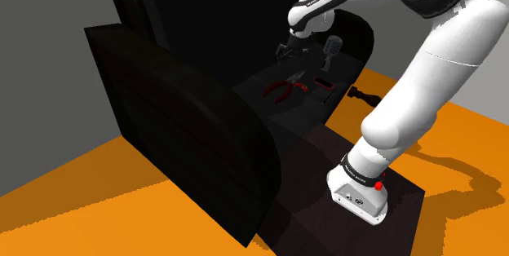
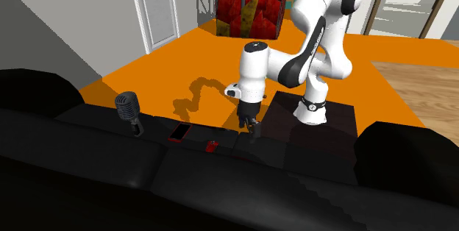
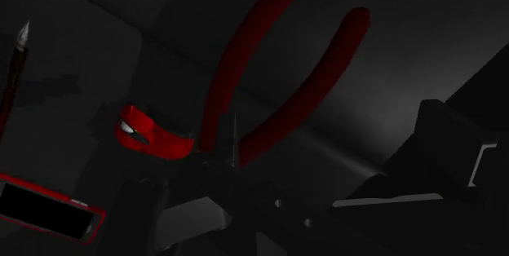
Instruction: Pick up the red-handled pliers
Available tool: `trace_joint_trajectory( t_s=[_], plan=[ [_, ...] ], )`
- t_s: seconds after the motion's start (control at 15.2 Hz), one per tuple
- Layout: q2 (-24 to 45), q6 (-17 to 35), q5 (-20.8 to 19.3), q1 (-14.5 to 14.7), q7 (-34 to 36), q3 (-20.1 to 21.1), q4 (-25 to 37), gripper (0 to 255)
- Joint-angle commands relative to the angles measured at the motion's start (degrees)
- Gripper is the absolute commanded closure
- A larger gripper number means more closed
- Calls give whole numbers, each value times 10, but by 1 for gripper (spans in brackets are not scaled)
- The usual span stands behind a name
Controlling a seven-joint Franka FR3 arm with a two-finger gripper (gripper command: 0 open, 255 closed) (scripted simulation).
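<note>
Black gripper (image 1: 291, 49) on a white arm hangs a little above the seat of a black sofa (image 1: 188, 132). It seems to be open and holding nothing, though the dim wrist view makes its spread hard to confirm. Just below it and clear of it, the pliers (image 1: 287, 88) lie flat on the seat cushion. Their red handles are splayed in a narrow V, and the wrist view puts their head nearest the gripper. Beside the pliers sits a flat black slab (image 1: 323, 86) with a red edge, likely a phone. It lies between the pliers and a grey microphone (image 1: 332, 48) that stands upright on the seat. Orange floor (image 1: 81, 205) surrounds the sofa.

The pliers are probably steel: stiff, fairly heavy for their size and not fragile. The coated handles should give better friction than bare metal, but they may swing on the pivot. A sound grip would likely be across both handles close to the joint, where the weight sits and the tool is narrowest.

The head and pivot blend into the black cushion and are hard to make out. A small red object (image 3: 151, 136) beside the head cannot be identified.
</note>
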Motion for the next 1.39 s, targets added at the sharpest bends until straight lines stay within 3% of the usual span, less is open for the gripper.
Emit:
trace_joint_trajectory(
  t_s=[0.0,0.73,1.32],
  plan=[
    [36,15,11,-11,1,-9,17,0],
    [235,67,87,-73,21,-32,137,0],
    [288,109,102,-83,13,-24,146,0]
  ],
)
